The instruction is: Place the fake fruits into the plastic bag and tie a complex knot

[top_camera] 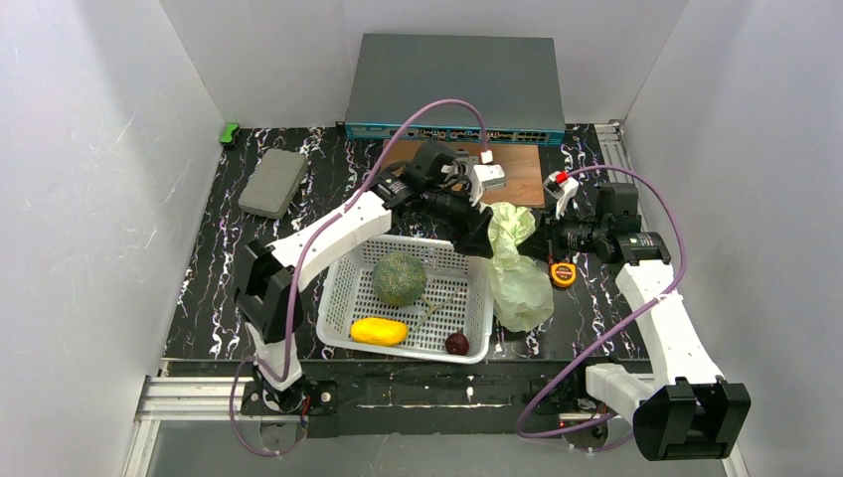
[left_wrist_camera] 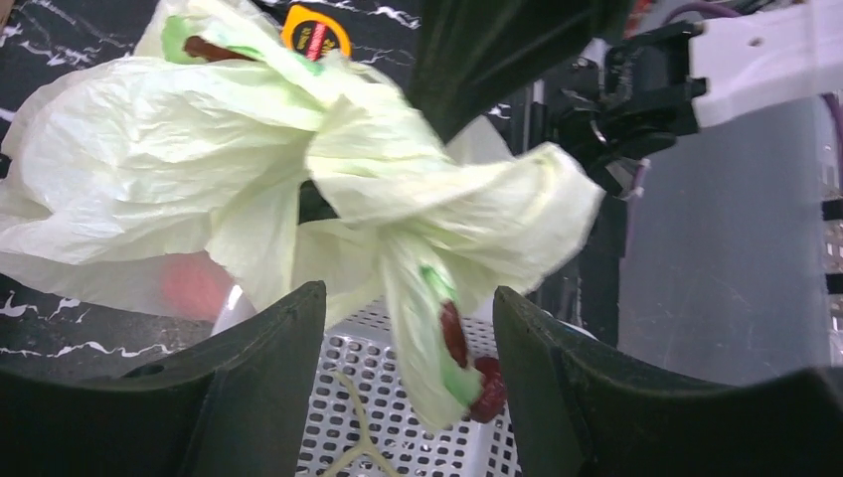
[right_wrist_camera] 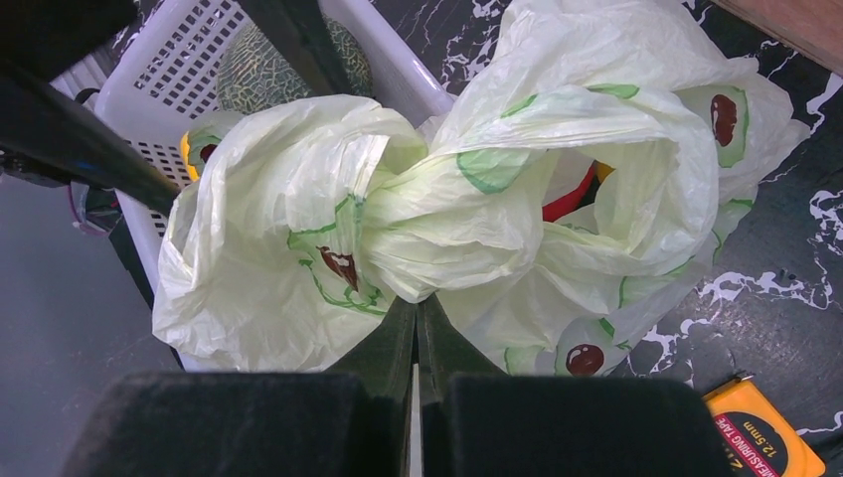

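Observation:
The pale-green plastic bag (top_camera: pixel 519 273) with avocado prints lies right of the white basket (top_camera: pixel 338 298). My right gripper (right_wrist_camera: pixel 418 300) is shut on its twisted neck, and something red (right_wrist_camera: pixel 569 199) shows through the plastic. My left gripper (left_wrist_camera: pixel 403 308) is open above the basket's edge. A loose flap of the bag (left_wrist_camera: pixel 422 328) hangs between its fingers without being pinched. In the basket lie the green melon (top_camera: pixel 400 277), the yellow mango (top_camera: pixel 379 331) and a small dark red plum (top_camera: pixel 456 344). The plum (left_wrist_camera: pixel 489 390) also shows below the flap.
A yellow tape measure (top_camera: pixel 563 274) lies just right of the bag. A grey network switch (top_camera: pixel 452 89) and a brown board (top_camera: pixel 522 169) stand at the back. A grey block (top_camera: pixel 271 183) lies at the back left. White walls enclose the table.

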Robot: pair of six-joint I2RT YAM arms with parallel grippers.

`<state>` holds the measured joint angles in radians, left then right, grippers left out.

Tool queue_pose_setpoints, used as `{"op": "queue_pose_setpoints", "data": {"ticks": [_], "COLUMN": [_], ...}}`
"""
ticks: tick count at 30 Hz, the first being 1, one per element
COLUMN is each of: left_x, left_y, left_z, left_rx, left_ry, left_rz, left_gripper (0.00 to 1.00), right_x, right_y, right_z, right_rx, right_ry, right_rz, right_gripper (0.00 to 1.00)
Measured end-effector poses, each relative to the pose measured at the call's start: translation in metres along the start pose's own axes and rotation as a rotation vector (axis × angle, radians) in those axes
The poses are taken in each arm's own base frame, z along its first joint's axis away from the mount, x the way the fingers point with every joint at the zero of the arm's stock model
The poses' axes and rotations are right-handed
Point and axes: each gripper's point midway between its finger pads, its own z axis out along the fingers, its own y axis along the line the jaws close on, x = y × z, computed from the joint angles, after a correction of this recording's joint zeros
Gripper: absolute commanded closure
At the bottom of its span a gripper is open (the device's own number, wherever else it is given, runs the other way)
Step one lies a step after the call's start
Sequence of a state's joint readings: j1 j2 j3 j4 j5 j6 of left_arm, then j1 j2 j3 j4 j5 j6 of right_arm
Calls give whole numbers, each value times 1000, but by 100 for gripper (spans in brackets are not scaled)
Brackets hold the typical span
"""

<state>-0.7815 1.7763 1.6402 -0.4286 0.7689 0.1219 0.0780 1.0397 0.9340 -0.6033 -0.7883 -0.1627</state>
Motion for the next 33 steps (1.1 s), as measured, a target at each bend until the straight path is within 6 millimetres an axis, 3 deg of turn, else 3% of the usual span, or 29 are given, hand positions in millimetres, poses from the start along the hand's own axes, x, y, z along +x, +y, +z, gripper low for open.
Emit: {"op": "queue_pose_setpoints", "data": {"ticks": [3, 6, 7, 14, 21, 27, 33], "left_x": [7, 15, 15, 28, 53, 68, 85], "left_y": [11, 16, 17, 29, 63, 77, 91], "left_z": [10, 11, 11, 1, -26, -34, -38], "left_rx": [-28, -52, -56, -113, -252, -329, -401], "left_ry": [33, 61, 64, 77, 102, 111, 108], "left_rz": [-24, -48, -50, -111, -194, -214, -207], "left_gripper": [61, 96, 100, 100, 100, 100, 100], "right_x": [-1, -1, -1, 6, 6, 25, 52], "right_y": [1, 1, 2, -13, -51, -81, -108], "right_z": [-1, -2, -2, -14, -59, -81, -84], "right_rx": [1, 1, 2, 62, 216, 303, 338], "right_ry": [-3, -7, -8, 5, 5, 62, 112], "right_rz": [-4, -12, -15, -38, -71, -103, -138], "right_gripper": [99, 99, 99, 99, 99, 99, 99]}}
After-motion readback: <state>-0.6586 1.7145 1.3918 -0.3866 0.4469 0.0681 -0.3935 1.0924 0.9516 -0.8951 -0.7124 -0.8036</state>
